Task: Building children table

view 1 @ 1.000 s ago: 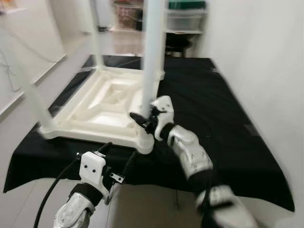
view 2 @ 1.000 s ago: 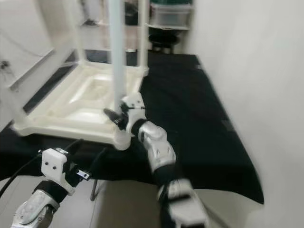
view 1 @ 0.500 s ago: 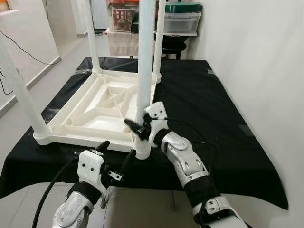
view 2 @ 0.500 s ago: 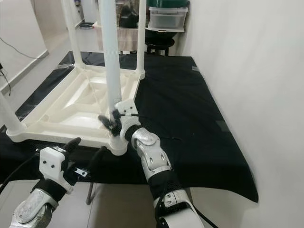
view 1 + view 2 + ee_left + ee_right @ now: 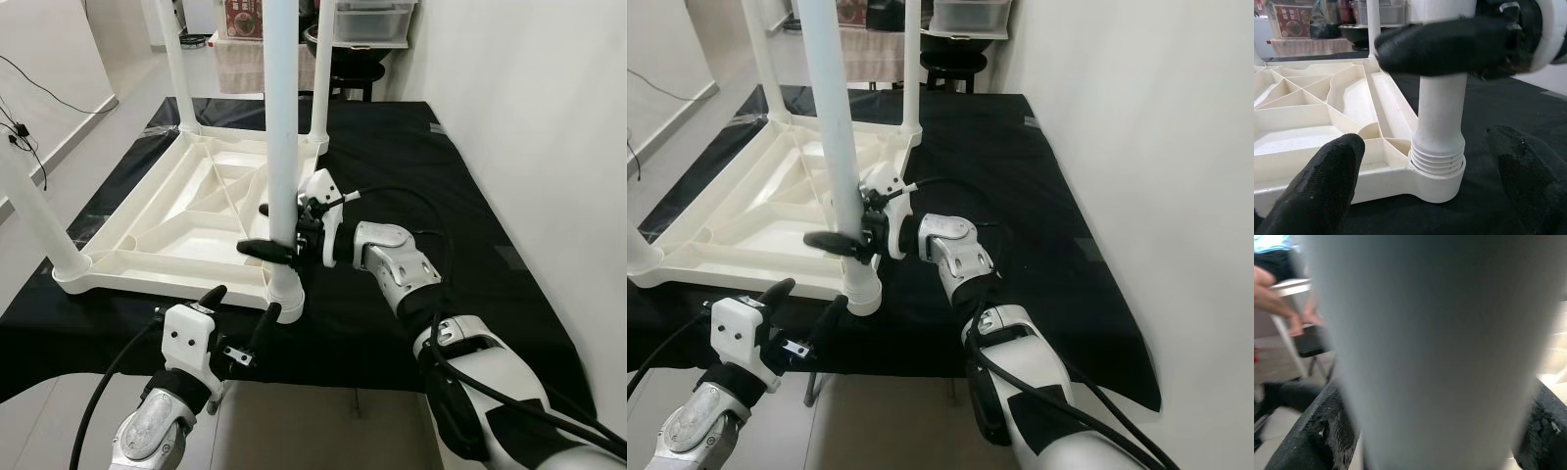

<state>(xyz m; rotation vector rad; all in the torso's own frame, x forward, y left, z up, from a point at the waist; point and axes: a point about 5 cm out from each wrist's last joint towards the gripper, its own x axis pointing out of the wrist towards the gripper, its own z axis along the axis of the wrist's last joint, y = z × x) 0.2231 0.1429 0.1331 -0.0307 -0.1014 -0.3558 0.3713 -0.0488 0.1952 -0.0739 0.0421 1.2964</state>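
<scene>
A white plastic children's table (image 5: 186, 220) lies upside down on a black cloth, its legs pointing up. The near right leg (image 5: 282, 117) stands in a threaded corner socket (image 5: 1437, 171). My right gripper (image 5: 279, 242) is shut around this leg just above the socket, one black finger (image 5: 828, 240) across its front. In the right wrist view the leg (image 5: 1425, 333) sits between both fingers (image 5: 1317, 431). My left gripper (image 5: 245, 302) is open, low in front of that corner and off the cloth's near edge, with its fingers (image 5: 1317, 181) either side of the socket, not touching.
The black cloth (image 5: 421, 166) covers a low platform with bare room to the right, up to a white wall (image 5: 529, 98). Shelves with storage boxes (image 5: 372, 20) and a stool stand behind. A person's arm (image 5: 1273, 289) is in the right wrist view.
The camera has shifted. My right arm has swung round to reach in from the right, and its gripper now sits a little higher on the leg. The left gripper stays open below the corner.
</scene>
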